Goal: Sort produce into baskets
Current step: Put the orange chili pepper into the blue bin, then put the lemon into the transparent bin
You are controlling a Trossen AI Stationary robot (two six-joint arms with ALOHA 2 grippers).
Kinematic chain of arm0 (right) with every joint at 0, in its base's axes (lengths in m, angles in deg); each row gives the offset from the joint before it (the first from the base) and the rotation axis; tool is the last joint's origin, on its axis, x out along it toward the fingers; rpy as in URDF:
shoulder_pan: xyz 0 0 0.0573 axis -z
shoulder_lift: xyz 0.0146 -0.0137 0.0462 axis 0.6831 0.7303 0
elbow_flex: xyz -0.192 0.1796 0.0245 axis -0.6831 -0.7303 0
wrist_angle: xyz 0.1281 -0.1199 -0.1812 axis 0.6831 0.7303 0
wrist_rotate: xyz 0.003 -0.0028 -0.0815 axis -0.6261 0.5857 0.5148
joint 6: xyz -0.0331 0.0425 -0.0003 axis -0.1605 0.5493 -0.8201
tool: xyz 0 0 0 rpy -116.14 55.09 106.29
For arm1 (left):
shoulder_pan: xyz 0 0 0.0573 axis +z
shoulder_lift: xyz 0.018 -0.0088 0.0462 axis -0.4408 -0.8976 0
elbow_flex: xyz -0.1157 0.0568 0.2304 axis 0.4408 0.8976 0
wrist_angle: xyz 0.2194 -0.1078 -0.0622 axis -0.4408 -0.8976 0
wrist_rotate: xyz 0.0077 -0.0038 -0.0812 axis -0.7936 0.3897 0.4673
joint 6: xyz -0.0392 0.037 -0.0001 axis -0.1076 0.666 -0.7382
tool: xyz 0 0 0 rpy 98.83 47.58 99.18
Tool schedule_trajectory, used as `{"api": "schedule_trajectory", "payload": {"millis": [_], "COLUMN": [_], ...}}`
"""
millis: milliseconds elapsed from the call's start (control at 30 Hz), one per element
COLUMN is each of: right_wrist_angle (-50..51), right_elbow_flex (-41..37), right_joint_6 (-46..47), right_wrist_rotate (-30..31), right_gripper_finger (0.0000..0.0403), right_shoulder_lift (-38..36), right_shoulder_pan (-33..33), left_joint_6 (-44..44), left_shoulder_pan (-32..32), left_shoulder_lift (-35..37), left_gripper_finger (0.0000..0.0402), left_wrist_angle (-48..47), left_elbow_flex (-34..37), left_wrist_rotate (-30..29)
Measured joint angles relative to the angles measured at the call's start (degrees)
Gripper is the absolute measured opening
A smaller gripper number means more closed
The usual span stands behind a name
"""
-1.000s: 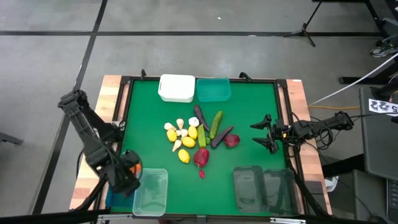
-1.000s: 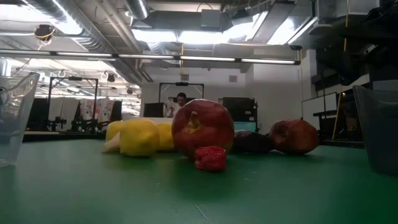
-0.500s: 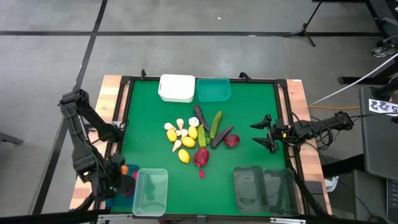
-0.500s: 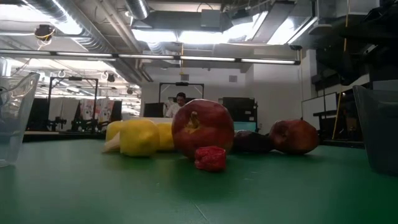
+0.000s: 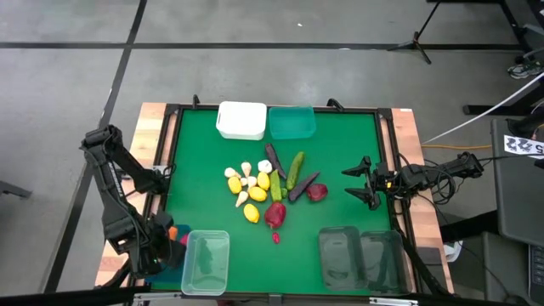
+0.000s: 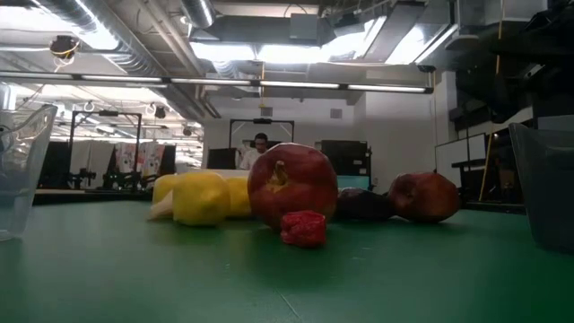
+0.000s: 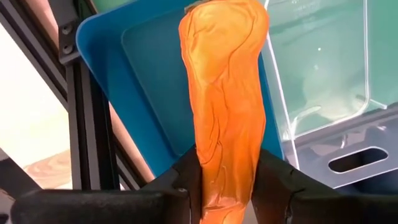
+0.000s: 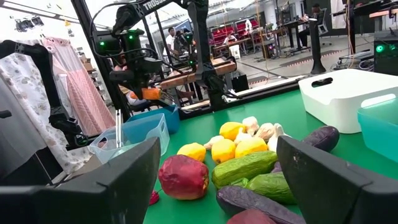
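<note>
One carrot (image 7: 225, 118) is all that is off the mat so far, as far as I can see: the left gripper (image 7: 227, 186) has its fingers clamped on the thin end and holds it over the blue bin (image 7: 155, 81) at the table's near left corner, not yet let go. The bin's floor looks bare where it shows beneath the carrot. Just beside it stands the clear pale green bin (image 5: 206, 259), and I cannot make out anything settled inside it.

Everything else is in a heap mid-table: yellow lemons (image 5: 252, 213), white garlic (image 5: 247, 181), green cucumbers (image 5: 295, 169), purple eggplants (image 5: 273, 159), two red apples (image 5: 274, 214) and a small red chilli (image 5: 275, 237) lying just in front of the nearer apple.

The white bin (image 5: 240, 120) and the teal bin (image 5: 292, 121) sit side by side at the far edge, and both look unfilled from above. The two smoky bins (image 5: 360, 259) at the near right corner show nothing in them either.

The right gripper (image 5: 361, 182) waits at the table's right edge, jaws spread wide and holding nothing, pointed toward the pile.

By my reckoning the sorting has barely begun: one piece about to be dropped, the whole heap left.
</note>
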Motion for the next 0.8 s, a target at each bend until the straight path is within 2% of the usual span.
{"api": "schedule_trajectory", "payload": {"millis": [200,467,600,700,800], "right_wrist_angle": [0.0,0.0,0.0,0.0,0.0], "right_elbow_flex": [0.0,0.0,0.0,0.0,0.0], "right_joint_6": [0.0,0.0,0.0,0.0,0.0], "right_wrist_rotate": [-0.1,-0.1,-0.1,-0.1,-0.2], "right_gripper_finger": [0.0321,0.0321,0.0321,0.0321,0.0321], "right_shoulder_lift": [0.0,0.0,0.0,0.0,0.0], "right_shoulder_pan": [0.0,0.0,0.0,0.0,0.0], "left_joint_6": [3.3,5.5,4.3,6.2,11.3], "left_shoulder_pan": [0.0,0.0,0.0,0.7,2.7], "left_shoulder_lift": [0.0,0.0,0.0,0.0,0.0], "left_gripper_finger": [0.0107,0.0203,0.0233,0.0239,0.0236], "left_wrist_angle": [0.2,-0.1,-1.5,-3.1,-5.4], "left_elbow_flex": [0.0,0.0,0.0,0.0,0.0], "left_wrist_rotate": [0.0,0.6,0.6,-4.7,-15.0]}}
